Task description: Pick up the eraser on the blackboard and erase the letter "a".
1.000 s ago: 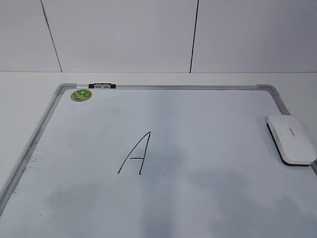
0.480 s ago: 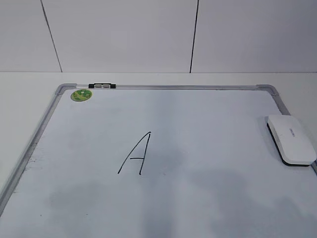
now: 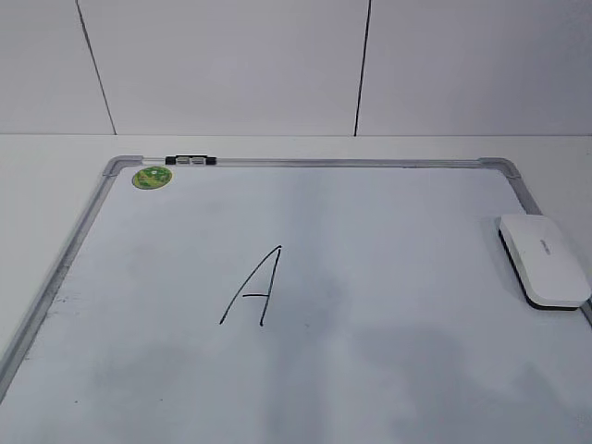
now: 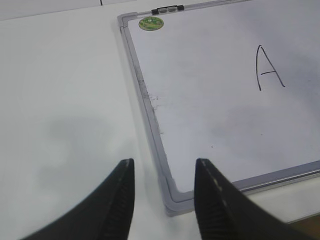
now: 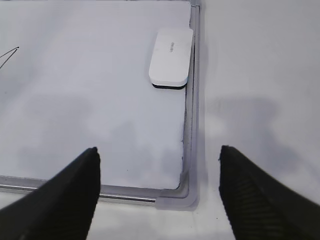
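1. The left gripper [image 4: 164, 192] hangs with its two black fingers spread apart, nothing between them, above the near-left corner of the blackboard [image 4: 150, 120].
2. The right gripper [image 5: 159, 192] is parted wider and also holds nothing (its fingers straddle the board's near-right corner).
3. From the right wrist view, the eraser [image 5: 171, 58] lies at about 12 o'clock from that gripper, well apart from it, flat on the board with its long side just beside the right frame rail.
4. In the exterior view the eraser [image 3: 544, 261] sits at 3 o'clock on the board, white face up, black felt showing along its edge.
5. A capital "A" [image 3: 252, 288] stands near the board's middle; I cannot make out any small "a".
6. At 11 o'clock are a green sticker [image 3: 152, 178] and a black-and-white clip [image 3: 191, 161] on the top rail.
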{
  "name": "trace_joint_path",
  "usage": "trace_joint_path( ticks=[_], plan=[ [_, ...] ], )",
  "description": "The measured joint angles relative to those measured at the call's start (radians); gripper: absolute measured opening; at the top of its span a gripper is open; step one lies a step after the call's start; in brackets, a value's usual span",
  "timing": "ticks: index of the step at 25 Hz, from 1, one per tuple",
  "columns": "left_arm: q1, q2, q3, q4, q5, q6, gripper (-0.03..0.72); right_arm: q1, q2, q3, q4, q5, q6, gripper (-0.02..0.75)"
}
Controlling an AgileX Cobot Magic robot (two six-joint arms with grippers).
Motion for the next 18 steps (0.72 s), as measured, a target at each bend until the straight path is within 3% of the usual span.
trace_joint_path(
  ticks=[9,18],
  plan=[
    [0.02,0.0,0.0,0.0,0.0,0.0,0.3,-0.002,0.0,0.0,0.0,0.0,0.0,0.593],
    [0.126,0.0,0.0,0.0,0.0,0.0,0.3,-0.117,0.0,0.0,0.0,0.0,0.0,0.593]
  ],
)
